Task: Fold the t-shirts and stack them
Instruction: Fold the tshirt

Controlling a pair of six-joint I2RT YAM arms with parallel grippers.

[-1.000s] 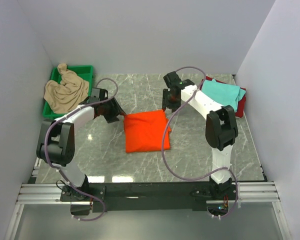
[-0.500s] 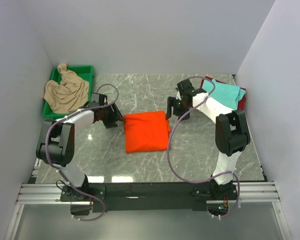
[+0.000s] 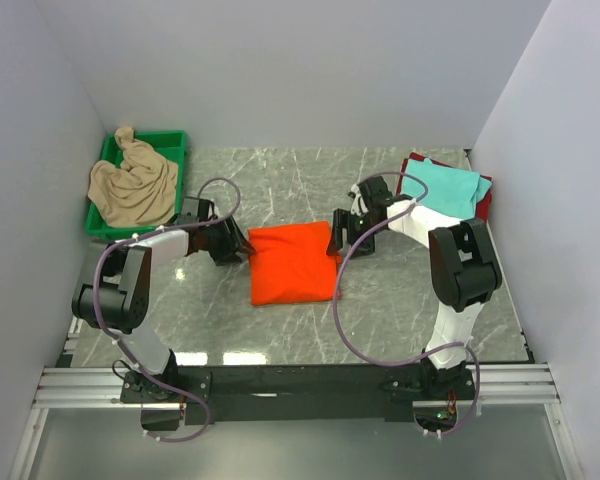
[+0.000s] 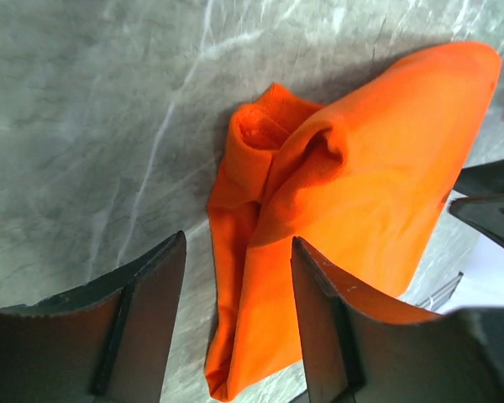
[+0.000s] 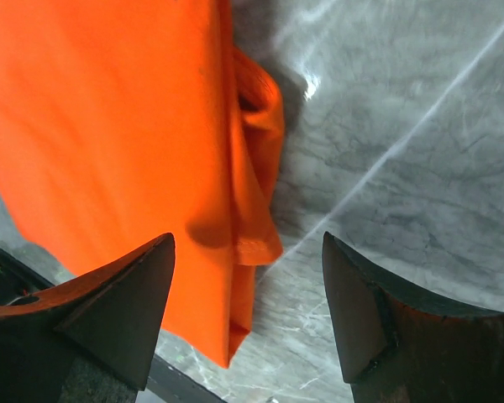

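Orange t-shirt (image 3: 292,262) is seen folded into a rough rectangle, laid flat near the middle of the marble table (image 3: 280,180), between the two arms. Left gripper (image 3: 237,245) is set low at the shirt's far left corner. In the left wrist view its jaws are parted, with a bunched fold of orange cloth lying between them. Bare marble is seen between the cloth and one finger (image 4: 143,319), so nothing is pinched. Right gripper (image 3: 338,232) is placed at the shirt's far right corner, jaws spread wide. The hem edge lies in the gap and is clamped by neither finger. Beige t-shirt (image 3: 132,185) is heaped crumpled in the green tray (image 3: 170,138) at far left. Teal t-shirt (image 3: 450,185) is stacked folded on a dark red t-shirt (image 3: 483,210) at far right.
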